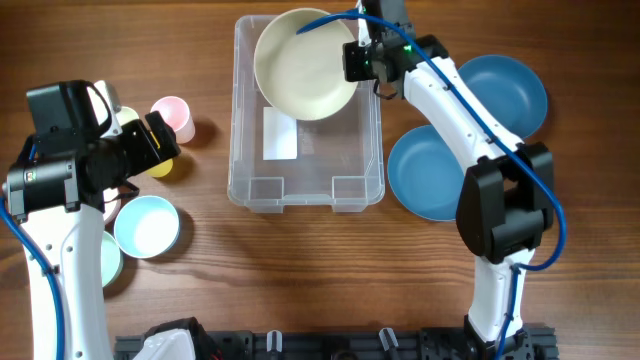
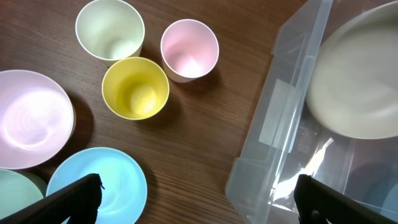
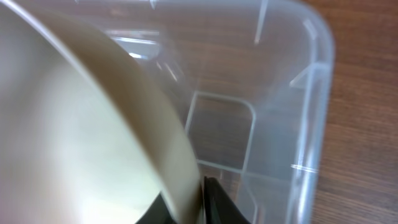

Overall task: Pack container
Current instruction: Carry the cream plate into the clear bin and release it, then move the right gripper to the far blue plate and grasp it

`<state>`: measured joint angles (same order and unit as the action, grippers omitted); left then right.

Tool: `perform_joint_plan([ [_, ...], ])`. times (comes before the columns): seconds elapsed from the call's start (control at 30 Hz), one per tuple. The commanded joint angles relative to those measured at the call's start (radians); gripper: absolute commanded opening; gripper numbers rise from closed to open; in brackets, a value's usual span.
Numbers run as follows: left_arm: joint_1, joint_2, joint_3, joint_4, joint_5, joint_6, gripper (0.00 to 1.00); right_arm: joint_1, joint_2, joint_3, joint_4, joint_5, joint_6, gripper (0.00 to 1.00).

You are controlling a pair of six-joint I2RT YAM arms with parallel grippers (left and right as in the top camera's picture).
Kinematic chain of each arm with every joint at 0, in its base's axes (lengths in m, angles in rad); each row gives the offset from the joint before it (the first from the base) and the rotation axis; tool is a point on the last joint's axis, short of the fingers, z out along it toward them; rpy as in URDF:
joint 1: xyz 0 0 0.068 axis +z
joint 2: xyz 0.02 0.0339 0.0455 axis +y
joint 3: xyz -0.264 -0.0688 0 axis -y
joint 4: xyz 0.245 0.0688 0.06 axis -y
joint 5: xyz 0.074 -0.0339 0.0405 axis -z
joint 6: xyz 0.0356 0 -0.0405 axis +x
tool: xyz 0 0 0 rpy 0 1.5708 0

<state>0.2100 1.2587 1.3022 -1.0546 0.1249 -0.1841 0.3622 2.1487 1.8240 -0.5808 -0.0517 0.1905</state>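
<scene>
Two grippers, in two different states. The right gripper (image 1: 358, 60) is clamped on the right rim of a cream bowl (image 1: 305, 62). In the right wrist view one dark finger (image 3: 219, 204) presses the outside of that rim, and the other is inside the bowl. The bowl hangs over the far end of the container (image 1: 330, 150), its far edge overlapping the far wall and its right edge at the right wall, beside the gripper. Whether it touches the container's floor cannot be told. The left gripper (image 1: 165, 148) is spread wide and holds nothing. In the left wrist view its fingertips (image 2: 78, 200) sit at the two lower corners with bare wood between them. It hovers above a yellow cup (image 2: 135, 87), well left of the container.

The container stands at the middle of the table (image 1: 300, 280), open side up, long sides running near to far, with a white label (image 1: 280, 135) on its floor. The bowl does not cover its near half. To the left are a pink cup (image 1: 172, 117), a light blue bowl (image 1: 147, 226), a pale green cup (image 2: 110, 28) and a pink bowl (image 2: 32, 118). A strip of bare wood separates the pink cup from the container's left wall. To the right, a blue dish (image 1: 515, 90) lies far out, and a second blue dish (image 1: 425, 175) sits just beside the container's right wall, partly under the right arm
</scene>
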Motion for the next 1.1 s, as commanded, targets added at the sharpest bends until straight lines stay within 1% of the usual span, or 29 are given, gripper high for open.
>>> perform_joint_plan([
  [0.0,0.005,-0.006,0.018,0.002,-0.002,0.020,1.00,0.005,0.040,0.027,0.016,0.007,0.022,0.15],
  [0.13,0.005,-0.006,0.018,0.002,-0.002,0.020,1.00,0.005,0.034,0.027,0.013,0.007,0.029,0.16],
  [0.2,0.005,-0.006,0.018,0.002,-0.002,0.020,1.00,0.005,0.015,0.027,0.002,0.007,0.048,0.22],
  [0.3,0.005,-0.006,0.018,0.002,-0.002,0.020,1.00,-0.007,-0.060,0.027,-0.012,0.030,0.048,0.36],
  [0.33,0.005,-0.006,0.018,0.002,-0.002,0.020,1.00,-0.011,-0.096,0.027,-0.022,0.048,0.048,0.40],
  [0.4,0.005,-0.006,0.018,0.002,-0.002,0.020,1.00,-0.024,-0.191,0.027,-0.060,0.108,0.052,0.44],
  [0.43,0.005,-0.006,0.018,0.002,-0.002,0.020,1.00,-0.036,-0.247,0.027,-0.093,0.166,0.089,0.53],
  [0.5,0.005,-0.006,0.018,0.002,-0.002,0.020,1.00,-0.080,-0.341,0.027,-0.167,0.251,0.192,0.63],
  [0.53,0.005,-0.006,0.018,0.001,-0.002,0.020,1.00,-0.116,-0.382,0.027,-0.205,0.265,0.246,0.67],
  [0.63,0.005,-0.006,0.018,-0.003,-0.002,0.020,1.00,-0.262,-0.449,0.027,-0.347,0.261,0.391,0.71],
  [0.7,0.005,-0.006,0.018,-0.002,-0.002,0.020,1.00,-0.391,-0.450,0.026,-0.473,0.235,0.492,0.82],
  [0.77,0.005,-0.006,0.018,-0.002,-0.002,0.020,1.00,-0.495,-0.435,0.007,-0.529,0.166,0.499,0.85],
  [0.8,0.005,-0.006,0.018,-0.002,-0.002,0.020,1.00,-0.608,-0.411,-0.058,-0.543,0.109,0.491,0.90],
  [0.87,0.005,-0.006,0.018,-0.002,-0.002,0.020,1.00,-0.666,-0.391,-0.129,-0.526,0.094,0.489,0.90],
  [0.93,0.005,-0.006,0.018,-0.002,-0.002,0.020,1.00,-0.694,-0.369,-0.194,-0.499,0.095,0.468,0.91],
  [1.07,0.005,-0.006,0.018,-0.002,-0.002,0.020,1.00,-0.704,-0.298,-0.379,-0.354,0.092,0.468,0.91],
])
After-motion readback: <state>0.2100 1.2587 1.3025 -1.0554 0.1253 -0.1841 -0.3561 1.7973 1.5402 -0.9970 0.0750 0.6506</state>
